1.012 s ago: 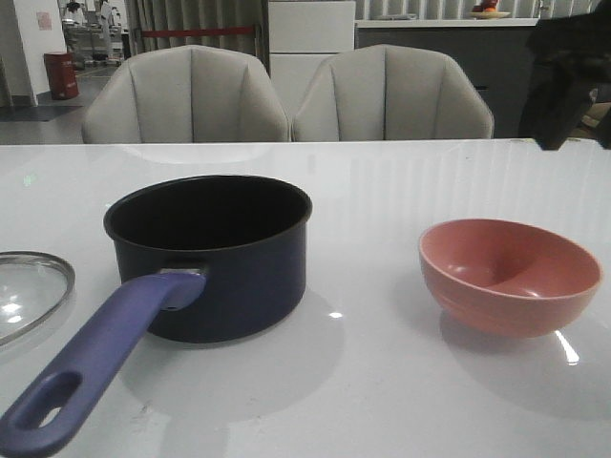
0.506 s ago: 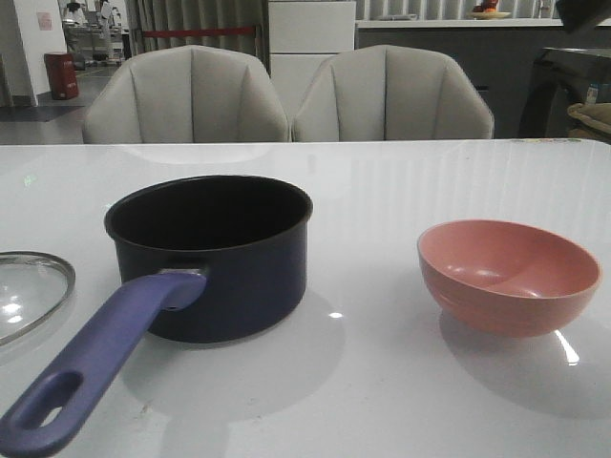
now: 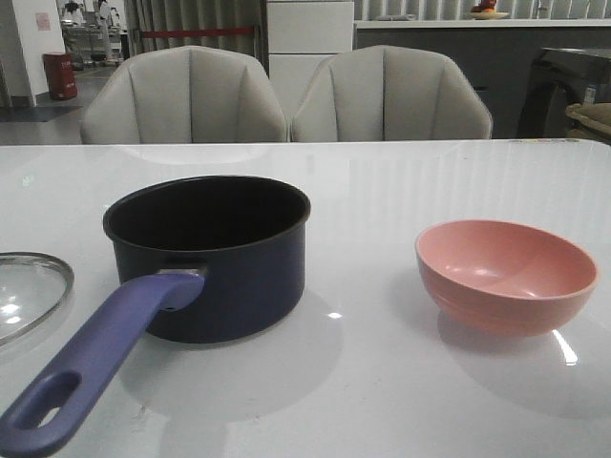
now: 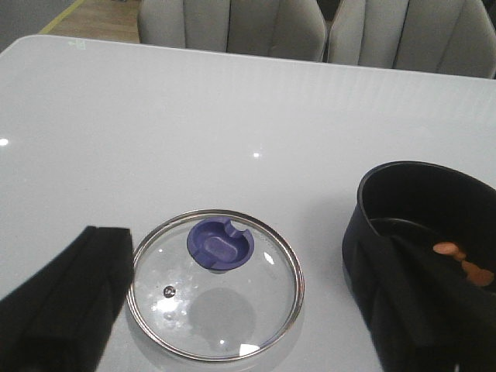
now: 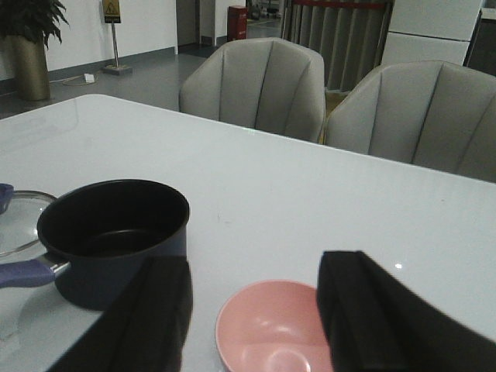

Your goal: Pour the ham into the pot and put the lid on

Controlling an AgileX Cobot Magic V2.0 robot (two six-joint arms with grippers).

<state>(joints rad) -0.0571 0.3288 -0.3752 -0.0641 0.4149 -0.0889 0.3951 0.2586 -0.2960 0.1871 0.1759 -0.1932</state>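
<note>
The navy pot (image 3: 215, 256) stands on the white table left of centre, its lighter-blue handle (image 3: 100, 358) toward the front left. A few orange ham slices (image 4: 465, 263) lie inside it, seen only in the left wrist view. The glass lid (image 4: 215, 283) with its blue knob (image 4: 221, 245) lies flat left of the pot; its rim shows in the front view (image 3: 38, 286). My left gripper (image 4: 248, 310) is open above the lid. My right gripper (image 5: 252, 310) is open above the empty pink bowl (image 5: 271, 329). Neither gripper shows in the front view.
The pink bowl (image 3: 506, 277) sits at the table's right. Two grey chairs (image 3: 286, 95) stand behind the far edge. The pot (image 5: 112, 232) is left of the bowl in the right wrist view.
A dark shape at the upper right of the front view a second ago has moved out of view. The pot, lid and bowl stay put.
</note>
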